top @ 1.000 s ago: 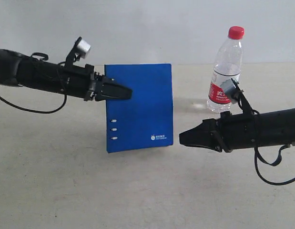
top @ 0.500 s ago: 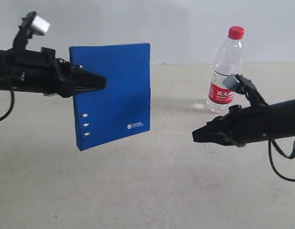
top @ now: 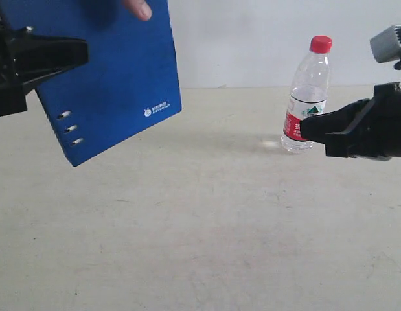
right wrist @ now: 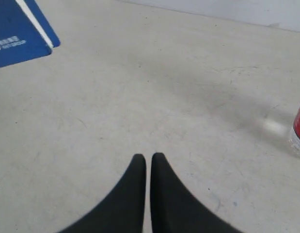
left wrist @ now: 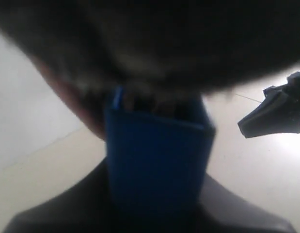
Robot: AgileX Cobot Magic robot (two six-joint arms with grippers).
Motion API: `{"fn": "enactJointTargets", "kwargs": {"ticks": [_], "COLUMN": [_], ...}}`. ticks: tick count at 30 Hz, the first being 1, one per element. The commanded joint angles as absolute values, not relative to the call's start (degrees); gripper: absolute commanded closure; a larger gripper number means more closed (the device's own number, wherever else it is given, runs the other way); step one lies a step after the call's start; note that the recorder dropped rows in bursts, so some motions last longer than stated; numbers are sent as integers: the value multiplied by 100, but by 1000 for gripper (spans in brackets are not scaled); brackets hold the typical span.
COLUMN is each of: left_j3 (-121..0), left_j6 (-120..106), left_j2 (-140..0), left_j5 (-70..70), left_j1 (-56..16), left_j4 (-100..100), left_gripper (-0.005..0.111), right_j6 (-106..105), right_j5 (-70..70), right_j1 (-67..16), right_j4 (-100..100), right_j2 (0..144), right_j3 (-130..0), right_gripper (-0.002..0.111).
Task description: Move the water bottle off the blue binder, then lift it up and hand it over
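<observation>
— While the left gripper (top: 74, 53) is clamped on the binder (top: 106, 78), how much of the job would you call done?

— Most of it, I'd judge. The jaws pinch one edge, and the binder hangs in the air beyond the tips, tilted, with its holes at the low end. The bottle (top: 308, 91) is off it, standing upright on the table (top: 200, 233), well apart from that gripper.

— And the handover?

— It looks under way. A finger (top: 137, 8) shows in front of the binder's cover, not far from the jaws. By my reading only the release is left.

— That arm's pose?

— Raised high and reaching roughly level. Its wrist view is blurred. I can see blue between dark jaws and something dark above, but I cannot tell what that is.

— The right gripper (right wrist: 146, 162)?

— Its tips are together with nothing between them. The arm stretches level above the table. The bottle stands off to one side of the tips, near but apart. Only the exterior view's line of sight makes them overlap, I think.
</observation>
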State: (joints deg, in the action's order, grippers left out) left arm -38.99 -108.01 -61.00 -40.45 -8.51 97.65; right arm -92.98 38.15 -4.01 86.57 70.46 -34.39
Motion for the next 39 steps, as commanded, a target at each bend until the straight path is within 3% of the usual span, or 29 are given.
{"fn": "enactJointTargets", "kwargs": {"ticks": [1,6,12,14,15,17,18,19,23,27,29,34,37,39], "left_j3": [-3931,-3931,-3893,-3804,-3685,-3360,-3162,-3124,-3493,-3507,-3381,-3112,-2731,-2312], "left_j6": [-10730,-10730,-10751,-10678,-10605,-10685,-10938,-10909,-10895,-10895,-10895,-10895,-10895,-10895], "left_j2": [-5781,-5827,-5911,-5911,-5911,-5927,-5970,-6025,-6120,-4990,-3710,-1066,-148,0], "left_j5": [-4175,-4062,-3881,-3881,-3685,-2541,-1543,-959,200,319,269,0,0,0], "left_j1": [-866,-854,-854,-854,-854,-854,-854,-854,-492,-102,-89,-89,-89,-89], "left_j4": [9995,9995,9995,9995,9995,9995,9995,9995,9995,9995,9936,9959,9959,9959], "left_gripper": [102,100,47,38,42,67,89,102,102,102,102,102,102,102], "right_j6": [-9189,-9082,-9042,-9042,-9025,-9027,-9027,-8997,-8834,-8678,-8952,-9404,-8925,-8412], "right_j5": [3598,3576,3576,3576,3576,3600,3614,3612,3811,3823,3620,3302,2139,2336], "right_j1": [-402,-402,-402,-402,-402,-402,-402,-402,-402,-402,-402,-402,-402,-402], "right_j4": [8533,8497,8508,8508,8508,8508,8508,8508,8492,8941,9363,9366,9085,9056], "right_j2": [6929,6929,6929,6929,6929,6929,6929,6929,6929,6720,6284,3483,1511,572], "right_j3": [-3325,-3325,-3325,-3325,-3325,-3325,-3325,-3325,-3325,-3325,-3325,-3325,-3178,-2833], "right_gripper": [109,109,109,109,109,109,109,109,109,109,109,109,109,109]}}
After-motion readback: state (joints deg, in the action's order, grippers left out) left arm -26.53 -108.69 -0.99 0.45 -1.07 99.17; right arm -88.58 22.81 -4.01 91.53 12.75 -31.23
